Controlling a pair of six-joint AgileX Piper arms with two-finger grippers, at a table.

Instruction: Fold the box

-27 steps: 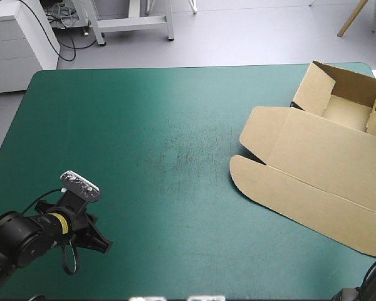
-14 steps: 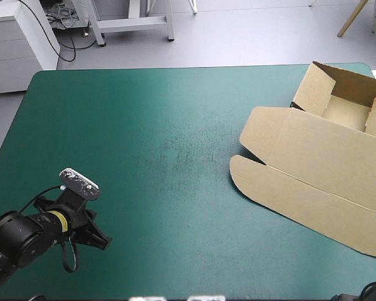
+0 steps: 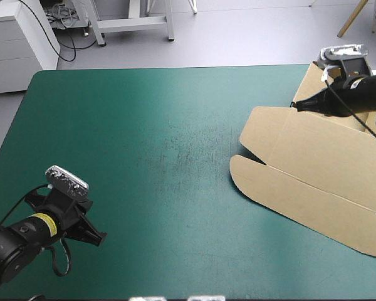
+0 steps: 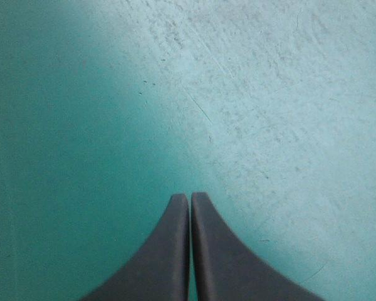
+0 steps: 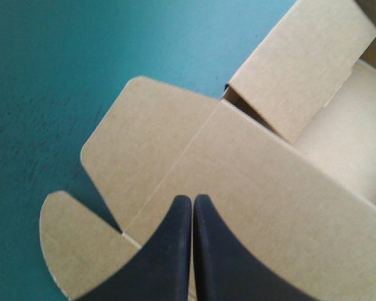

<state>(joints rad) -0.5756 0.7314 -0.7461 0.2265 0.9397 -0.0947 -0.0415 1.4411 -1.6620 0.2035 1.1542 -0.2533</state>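
While the right arm hangs over the box's crease, the left one sits far off at 8 o'clock.

The teal-green counter (image 3: 144, 157) is matte, scuffed pale at its centre. The box (image 3: 313, 182), smooth brown board, lies at 3 o'clock: lid (image 3: 319, 150) flat, a rounded flap (image 3: 245, 170) toward the centre, the tray (image 5: 357, 144) with raised walls at 2 o'clock. The right gripper (image 3: 296, 108) has its black fingers pressed together on nothing, tips over the line where lid meets tray. The left gripper (image 3: 100, 239), fingers likewise pressed together, is over bare cover. Nothing pins the light sheet, so a closed-finger push would likely skid it across the cover instead of bending the crease, or buckle a raised wall.
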